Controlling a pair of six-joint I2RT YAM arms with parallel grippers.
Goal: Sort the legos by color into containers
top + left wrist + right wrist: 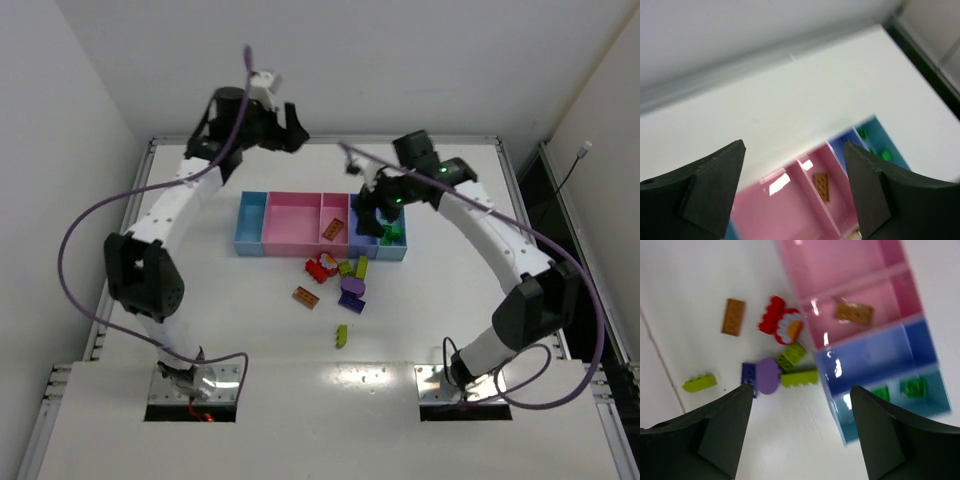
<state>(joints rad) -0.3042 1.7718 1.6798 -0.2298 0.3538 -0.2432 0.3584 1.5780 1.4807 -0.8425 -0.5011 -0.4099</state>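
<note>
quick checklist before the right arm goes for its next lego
1. Right end effector open and empty: ok.
2. Left end effector open and empty: ok.
3. Green legos in the light blue end bin: ok.
4. Orange brick in a pink bin: ok; second orange brick loose on the table: not ok.
5. Purple round piece sorted: not ok, it lies on the table.
</note>
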